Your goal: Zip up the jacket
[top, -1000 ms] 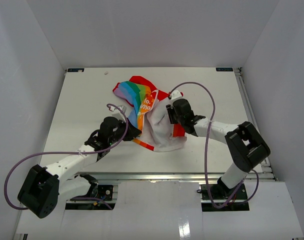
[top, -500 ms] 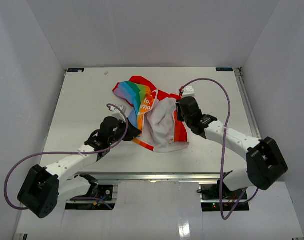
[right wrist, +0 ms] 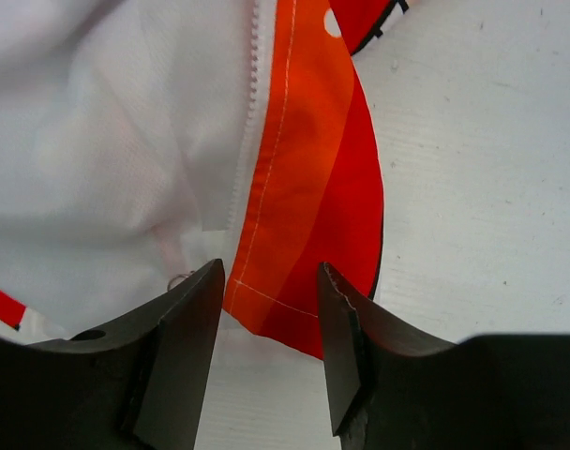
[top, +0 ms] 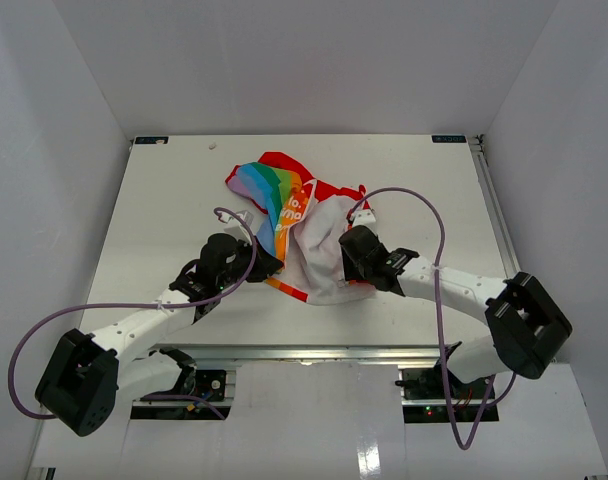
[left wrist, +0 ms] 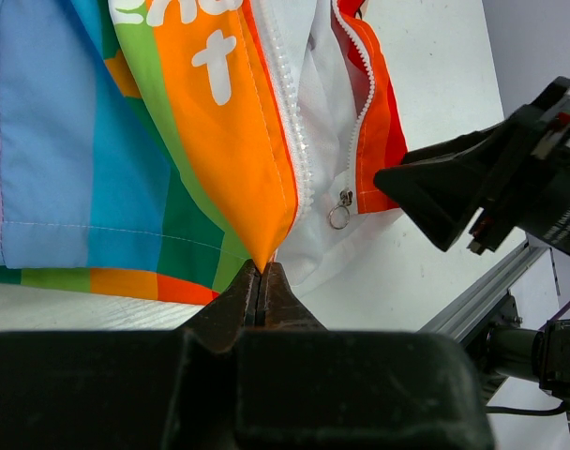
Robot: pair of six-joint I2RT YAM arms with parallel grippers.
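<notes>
The jacket [left wrist: 172, 141] is showing thin, smooth cloth, its zipper teeth [left wrist: 290, 131] looking like white plastic and its zipper pull [left wrist: 344, 199] like shiny metal, while the fingers [right wrist: 182, 347] are looking matt black plastic and the white tabletop [right wrist: 472, 169] matt and faintly grainy.

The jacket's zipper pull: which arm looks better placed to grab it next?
Probably the right. The right gripper is open over the jacket hem, the zipper pull just beside one finger. The left gripper is shut on the jacket's orange corner, busy anchoring it.
</notes>
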